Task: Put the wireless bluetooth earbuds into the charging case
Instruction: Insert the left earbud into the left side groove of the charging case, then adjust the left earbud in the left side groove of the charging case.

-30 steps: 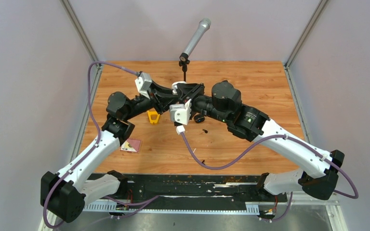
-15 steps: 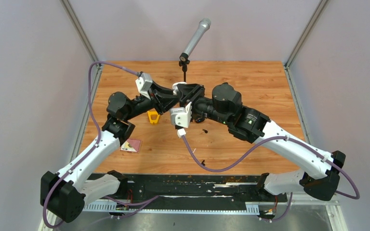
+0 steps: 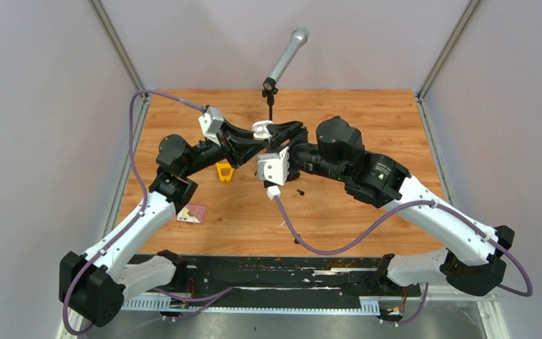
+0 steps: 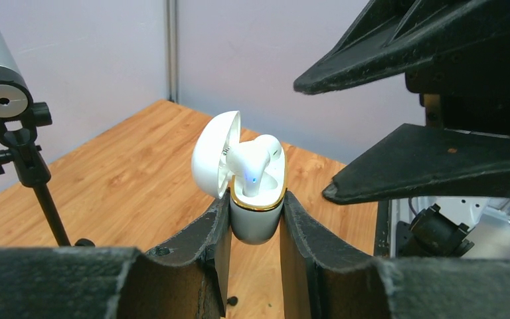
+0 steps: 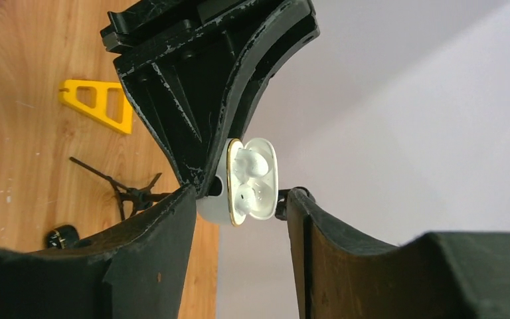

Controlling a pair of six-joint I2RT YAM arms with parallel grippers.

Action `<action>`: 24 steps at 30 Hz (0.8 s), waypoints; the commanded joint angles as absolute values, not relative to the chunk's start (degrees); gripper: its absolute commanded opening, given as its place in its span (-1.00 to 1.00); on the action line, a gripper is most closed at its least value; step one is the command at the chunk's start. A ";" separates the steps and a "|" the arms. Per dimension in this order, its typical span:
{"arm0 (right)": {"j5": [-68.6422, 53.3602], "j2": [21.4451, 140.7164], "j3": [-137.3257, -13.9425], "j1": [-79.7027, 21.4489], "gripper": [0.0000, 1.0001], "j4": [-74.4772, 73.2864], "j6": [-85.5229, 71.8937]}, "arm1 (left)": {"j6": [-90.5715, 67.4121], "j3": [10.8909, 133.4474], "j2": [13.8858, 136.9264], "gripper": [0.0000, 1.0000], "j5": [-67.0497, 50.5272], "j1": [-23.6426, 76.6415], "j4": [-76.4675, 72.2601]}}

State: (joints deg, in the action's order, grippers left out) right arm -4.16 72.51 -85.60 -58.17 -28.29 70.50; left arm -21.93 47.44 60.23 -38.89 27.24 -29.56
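A white charging case [image 4: 257, 222] with a gold rim is held above the table, lid [image 4: 212, 154] open. My left gripper [image 4: 255, 219] is shut on its body. A white earbud [image 4: 253, 163] with a blue light sits in it. The right wrist view shows two white earbuds [image 5: 249, 179] lying in the case [image 5: 211, 205]. My right gripper [image 5: 239, 212] is open and empty, its fingertips on either side of the case without touching it. In the top view the case [image 3: 262, 128] shows where both grippers meet. A small black speck [image 3: 299, 191] lies on the table; I cannot tell whether it is an earbud.
A microphone on a small tripod stand [image 3: 286, 53] rises at the back centre, close behind the grippers [image 4: 0, 93]. A yellow triangular piece [image 3: 224, 171] lies left of centre. A pink card [image 3: 193, 213] lies at the front left. A small black round thing [image 5: 61, 236] sits near the tripod's feet.
My right arm has shifted slightly to the right and its wrist has turned a little. My left arm and the case have stayed where they were.
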 commanded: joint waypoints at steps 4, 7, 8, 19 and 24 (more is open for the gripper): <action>-10.02 73.79 -98.76 -54.21 0.09 -37.05 52.70 | -19.05 47.86 59.15 -1.00 -40.52 27.16 -32.70; -14.01 75.63 -103.77 -52.70 -0.03 -40.53 50.20 | -17.79 47.24 59.05 -1.00 -42.10 27.16 -32.70; -15.33 76.38 -105.66 -52.32 -0.10 -43.28 50.08 | -17.08 47.08 58.97 -1.00 -42.87 27.16 -32.60; -32.15 87.70 -121.61 -48.43 -0.44 -68.33 45.94 | -10.82 42.05 56.10 -1.00 -47.78 27.16 -31.11; -32.65 88.55 -121.43 -48.42 -0.43 -68.92 47.08 | -9.10 40.68 55.30 -1.00 -48.70 27.16 -31.08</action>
